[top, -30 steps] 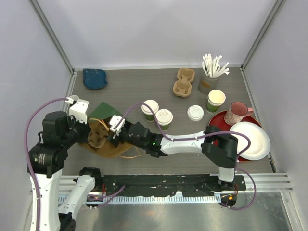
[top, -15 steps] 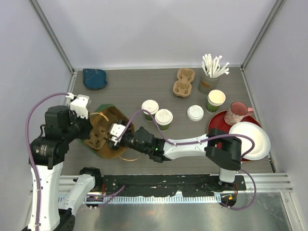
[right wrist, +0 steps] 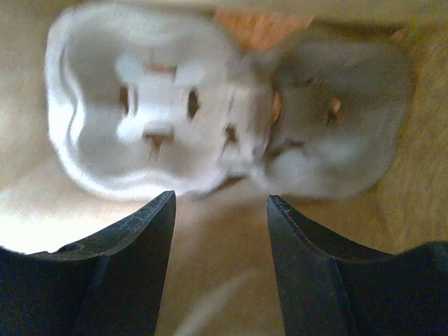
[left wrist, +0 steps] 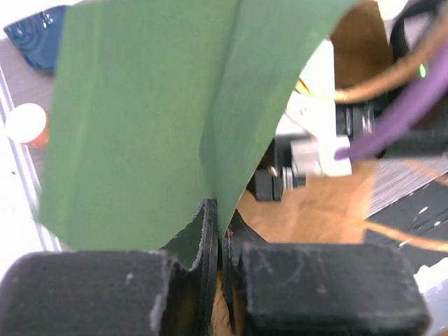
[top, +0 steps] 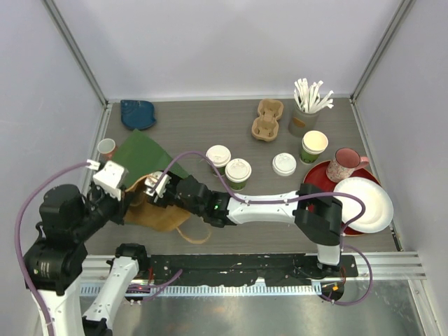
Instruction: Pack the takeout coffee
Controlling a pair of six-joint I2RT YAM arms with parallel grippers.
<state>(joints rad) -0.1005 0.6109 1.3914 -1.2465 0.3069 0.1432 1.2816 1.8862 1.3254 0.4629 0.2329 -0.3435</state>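
Two dark-green takeout coffee cups with white lids point(top: 218, 158) point(top: 238, 171) stand on the table mid-centre, away from both grippers. A paper bag, green outside point(top: 143, 157) and brown inside point(top: 162, 214), lies at the left. My left gripper point(top: 128, 199) is shut on the bag's edge; in the left wrist view point(left wrist: 222, 238) the jaws pinch the green paper point(left wrist: 154, 119). My right gripper point(top: 151, 190) is open and reaches into the bag's mouth. The right wrist view shows it point(right wrist: 220, 210) empty in front of a pale pulp cup carrier point(right wrist: 224, 133) inside the bag.
A second pulp carrier point(top: 267, 119), a cup of stirrers point(top: 306, 112), a loose lid point(top: 284, 164), a stack of lidless green cups point(top: 313, 145), a pink mug point(top: 343, 164) and a white plate point(top: 367, 203) on a red plate stand at the right. A blue object point(top: 137, 114) and a small cup point(top: 106, 148) are back left.
The left arm has drawn back toward the near edge, pulling the bag's edge. The bag's green side now spreads toward the back. The right gripper has shifted left and back in the bag's mouth.
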